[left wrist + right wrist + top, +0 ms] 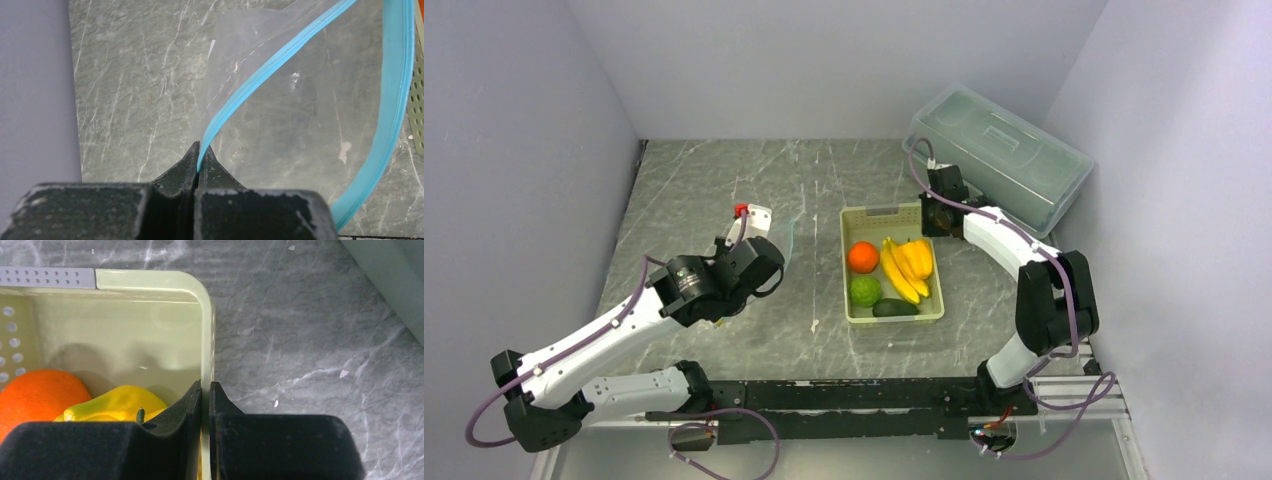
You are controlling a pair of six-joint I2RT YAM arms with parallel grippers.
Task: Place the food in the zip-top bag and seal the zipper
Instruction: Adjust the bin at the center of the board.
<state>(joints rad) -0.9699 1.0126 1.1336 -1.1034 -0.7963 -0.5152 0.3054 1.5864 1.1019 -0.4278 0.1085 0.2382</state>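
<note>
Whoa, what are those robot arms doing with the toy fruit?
The left arm has its jaws shut on the blue zipper of the clear bag, holding it beside the basket. The right arm has its jaws clamped on the basket's wall. All the toy food sits in the basket; none is in the bag yet.

Worktop (724,190): grey stone-look slab, white-veined, dull sheen.
Basket (150,330): pale green moulded plastic, smooth, glossy, perforated walls.
Inside basket: orange ball (35,395), finely pebbled, matt; pepper (117,402), smooth glossy yellow.
Left of basket: zip-top bag (240,45), thin clear film, shiny, creased; zipper (250,85), smooth light blue plastic strip.
Left tool (199,150): matt black, grainy, edges scuffed pale.
Right tool (205,390): matt black, even.
</note>
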